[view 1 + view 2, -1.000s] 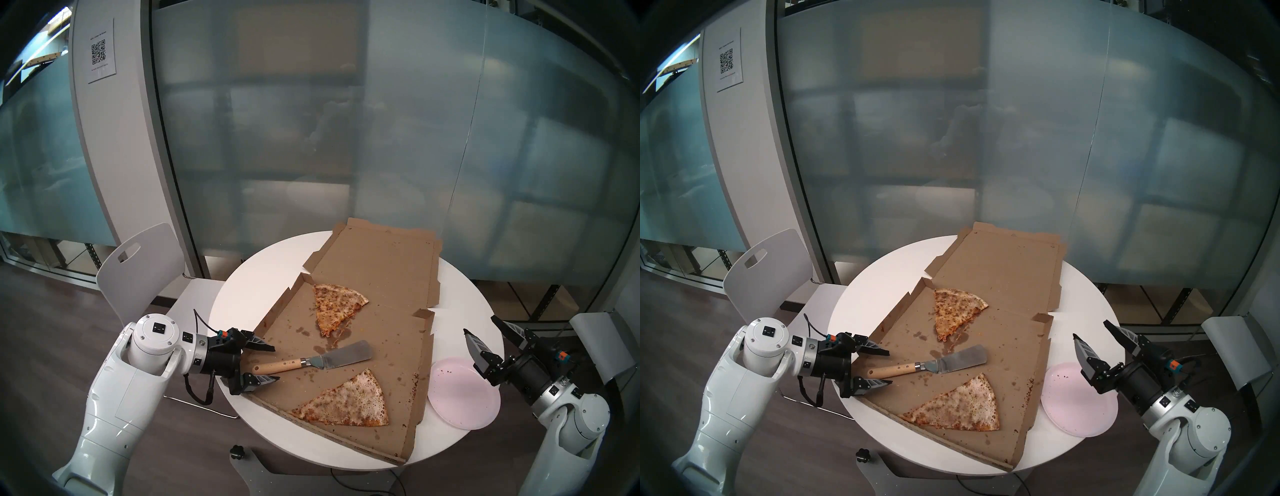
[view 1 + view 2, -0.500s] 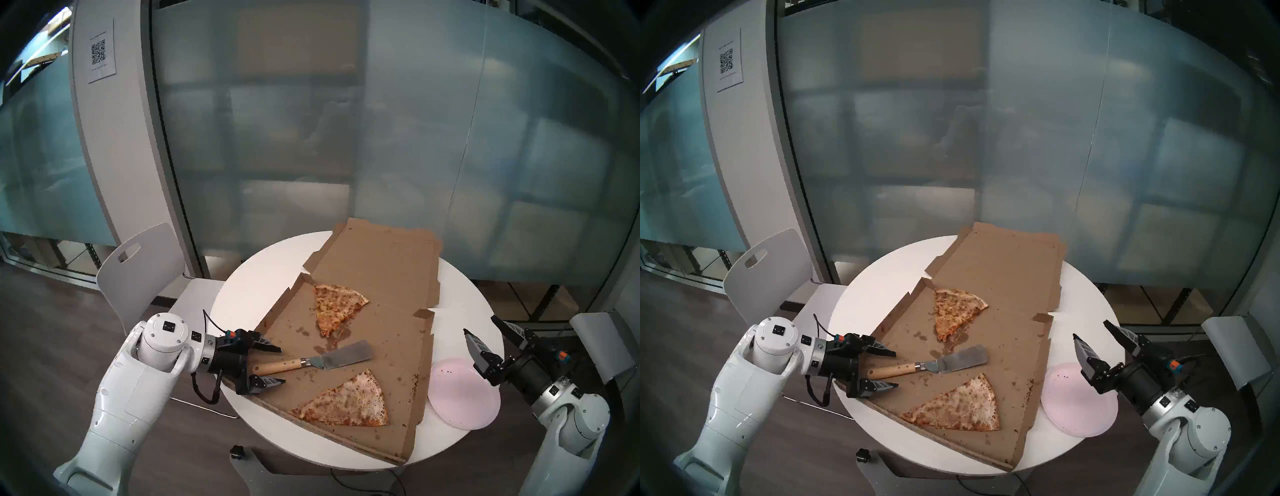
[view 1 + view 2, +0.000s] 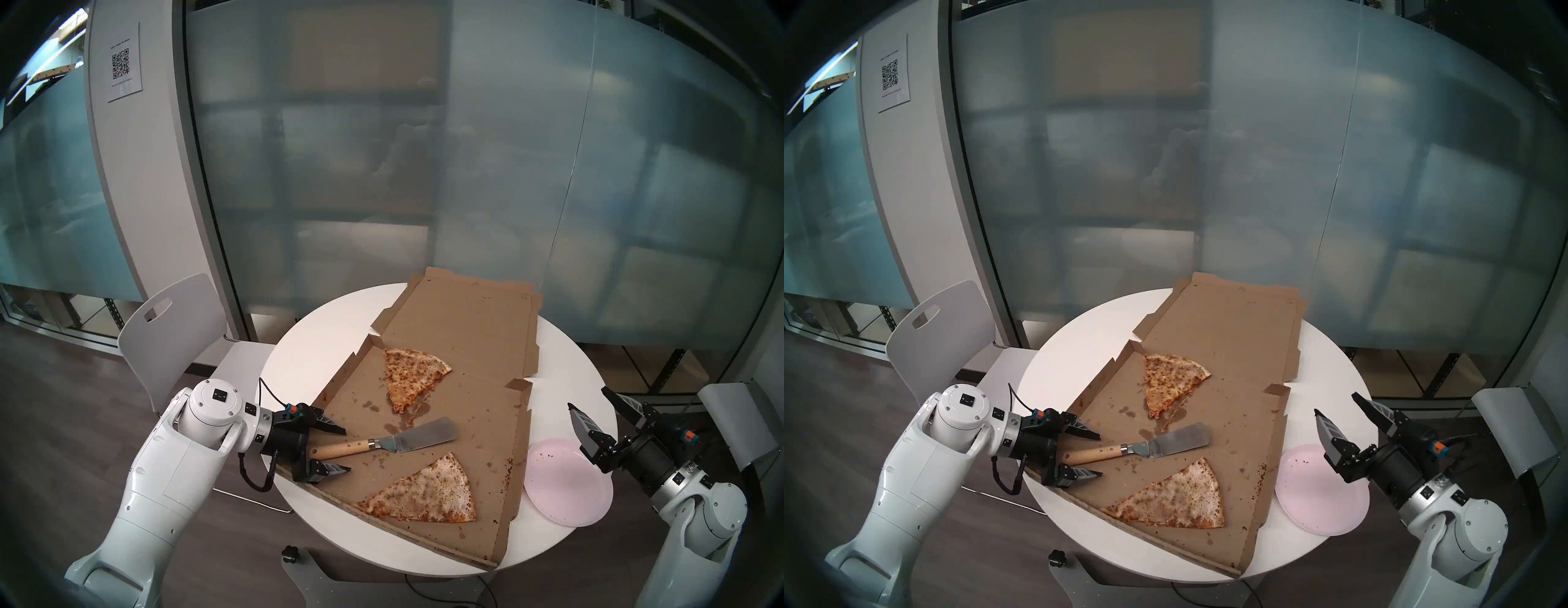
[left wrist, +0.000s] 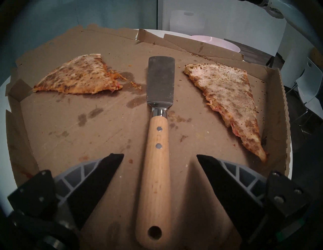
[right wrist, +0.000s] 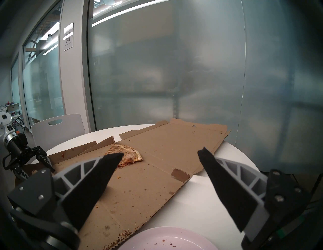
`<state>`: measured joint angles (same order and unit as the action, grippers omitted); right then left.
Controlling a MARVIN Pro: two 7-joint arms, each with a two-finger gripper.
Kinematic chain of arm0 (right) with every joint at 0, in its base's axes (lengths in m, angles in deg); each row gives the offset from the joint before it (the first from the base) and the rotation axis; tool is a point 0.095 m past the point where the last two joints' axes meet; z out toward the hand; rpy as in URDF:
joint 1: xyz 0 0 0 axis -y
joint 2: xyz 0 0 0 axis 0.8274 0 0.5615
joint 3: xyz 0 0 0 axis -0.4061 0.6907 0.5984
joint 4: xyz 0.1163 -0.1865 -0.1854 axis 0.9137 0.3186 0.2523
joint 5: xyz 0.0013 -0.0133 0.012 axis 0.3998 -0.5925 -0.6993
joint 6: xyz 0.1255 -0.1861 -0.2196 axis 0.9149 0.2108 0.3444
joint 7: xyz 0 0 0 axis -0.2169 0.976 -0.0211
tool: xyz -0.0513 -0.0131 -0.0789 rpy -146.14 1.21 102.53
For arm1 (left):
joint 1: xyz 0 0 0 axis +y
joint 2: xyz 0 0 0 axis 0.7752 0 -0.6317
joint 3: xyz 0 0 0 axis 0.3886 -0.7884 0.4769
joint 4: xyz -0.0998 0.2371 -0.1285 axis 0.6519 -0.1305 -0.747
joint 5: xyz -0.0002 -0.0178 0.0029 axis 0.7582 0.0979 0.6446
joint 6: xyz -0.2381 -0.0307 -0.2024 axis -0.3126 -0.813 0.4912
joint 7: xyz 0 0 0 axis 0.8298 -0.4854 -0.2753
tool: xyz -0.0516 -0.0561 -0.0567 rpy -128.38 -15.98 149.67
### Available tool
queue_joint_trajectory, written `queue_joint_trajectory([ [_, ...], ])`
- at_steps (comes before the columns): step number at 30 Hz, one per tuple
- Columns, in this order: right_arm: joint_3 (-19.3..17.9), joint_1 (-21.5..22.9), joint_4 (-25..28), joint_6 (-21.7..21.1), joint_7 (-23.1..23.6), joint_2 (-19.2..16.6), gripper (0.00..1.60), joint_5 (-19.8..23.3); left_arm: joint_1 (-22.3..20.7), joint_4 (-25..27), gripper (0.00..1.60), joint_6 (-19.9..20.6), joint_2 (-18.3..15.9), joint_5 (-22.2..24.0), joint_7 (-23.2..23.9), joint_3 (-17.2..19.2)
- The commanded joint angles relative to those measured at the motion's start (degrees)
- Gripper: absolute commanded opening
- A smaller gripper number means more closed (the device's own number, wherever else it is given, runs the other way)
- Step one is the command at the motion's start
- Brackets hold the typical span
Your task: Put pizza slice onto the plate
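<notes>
The pizza slice (image 3: 428, 492) with pale cheese lies at the near edge of the open cardboard box (image 3: 466, 339); it also shows in the left wrist view (image 4: 227, 94). The pale pink plate (image 3: 564, 488) sits on the white table right of the box. A spatula (image 3: 382, 443) with a wooden handle (image 4: 155, 174) and steel blade lies in the box. My left gripper (image 3: 345, 450) is open, its fingers either side of the handle end, apart from it. My right gripper (image 3: 587, 397) is open and empty above the plate's far edge.
A smaller, darker slice (image 3: 409, 378) lies farther back in the box. The round white table (image 3: 305, 348) holds the box, whose flat lid reaches the far edge. A white chair (image 3: 178, 331) stands at the left. Frosted glass walls stand behind.
My left arm has moved forward to the right, bringing its open fingers along both sides of the spatula handle. The right arm, slices and plate have not moved.
</notes>
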<state>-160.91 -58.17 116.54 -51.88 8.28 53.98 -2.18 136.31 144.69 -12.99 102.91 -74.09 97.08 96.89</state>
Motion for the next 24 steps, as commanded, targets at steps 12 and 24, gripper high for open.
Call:
queue_joint_trajectory([
  [12, -0.1, 0.1, 0.9, 0.0, 0.1, 0.1, 1.6, 0.4, -2.3, 0.0, 1.6, 0.9, 0.3, -0.9, 0.7, -0.6],
  [24, -0.1, 0.1, 0.9, 0.0, 0.1, 0.1, 1.6, 0.4, -2.4, -1.0, 1.6, 0.8, 0.5, -2.4, 0.2, -1.3],
])
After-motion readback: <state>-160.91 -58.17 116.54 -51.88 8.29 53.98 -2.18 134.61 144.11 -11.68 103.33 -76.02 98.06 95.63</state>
